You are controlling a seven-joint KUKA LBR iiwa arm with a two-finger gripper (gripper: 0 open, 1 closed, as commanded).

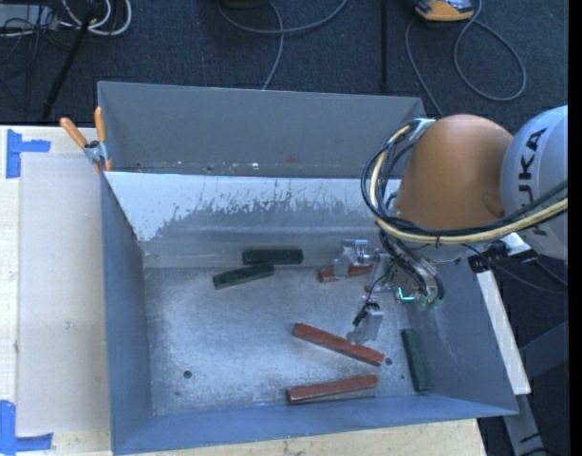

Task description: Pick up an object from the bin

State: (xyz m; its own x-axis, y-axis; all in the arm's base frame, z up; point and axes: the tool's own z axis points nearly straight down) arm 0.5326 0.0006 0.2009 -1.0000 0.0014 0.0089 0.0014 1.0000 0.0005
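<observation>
Looking down, you see a grey metal bin (pixel 129 350) with sloping walls and a flat floor. The metal is scuffed and speckled pale, with streaks running down the far wall. Beyond the far rim lies dark carpet (pixel 272 27), crossed by loose, mostly grey and white floor cables (pixel 490 65). The arm (pixel 547 179) comes in from the right. Its orange-brown wrist cover (pixel 452 169) is smooth and rounded, ringed by looped wrist cables (pixel 378 193) in yellow, white and black.

Count six loose things on the floor, all slim straight bars with flat faces. Three are dark green. The far green bar (pixel 272 255) and the tilted green bar (pixel 243 275) lie close together towards the far left. The right green bar (pixel 416 359) lies alone near the right wall, pointing near to far. Three are reddish-brown. The slanted reddish-brown bar (pixel 333 342) is in the middle right, and the near reddish-brown bar (pixel 331 389) lies just before the near wall. A short reddish-brown piece (pixel 328 275) is farther back, partly hidden behind the wrist's metal parts.

Your gripper (pixel 368 319) hangs low over the right end of the slanted reddish-brown bar. You cannot tell whether it is open or closed, or whether it touches the bar.
</observation>
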